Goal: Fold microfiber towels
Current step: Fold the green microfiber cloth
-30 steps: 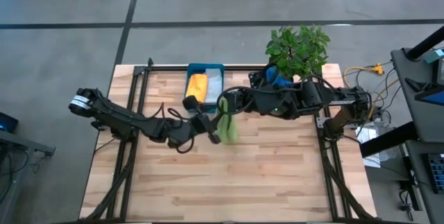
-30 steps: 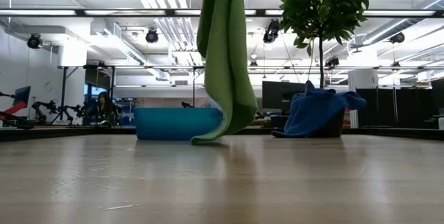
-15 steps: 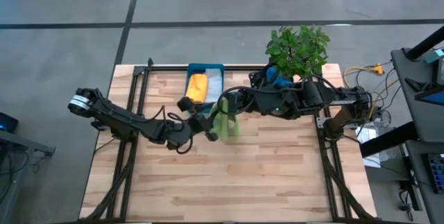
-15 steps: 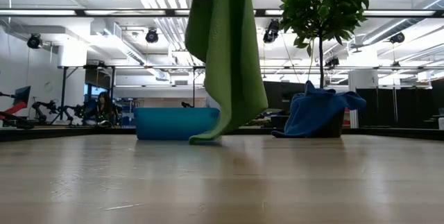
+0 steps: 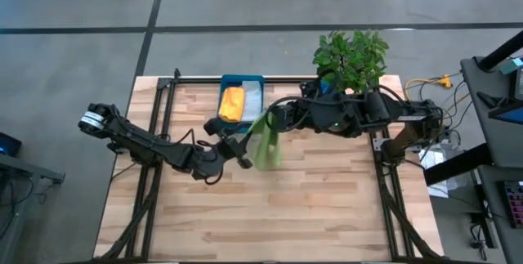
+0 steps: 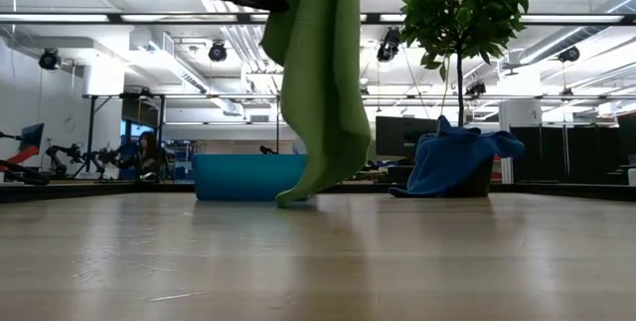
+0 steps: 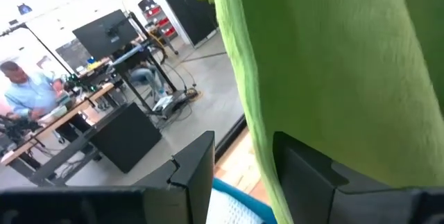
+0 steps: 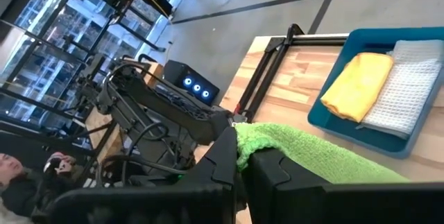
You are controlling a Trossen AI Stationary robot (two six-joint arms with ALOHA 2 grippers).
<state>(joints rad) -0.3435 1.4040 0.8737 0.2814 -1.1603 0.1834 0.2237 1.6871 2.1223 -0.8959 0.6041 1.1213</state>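
The low view's top edge cuts off the lime green towel (image 6: 323, 82) and both hands; in the left wrist view it fills the right half of the frame, so the left hand's (image 7: 243, 175) hold is perhaps only partial
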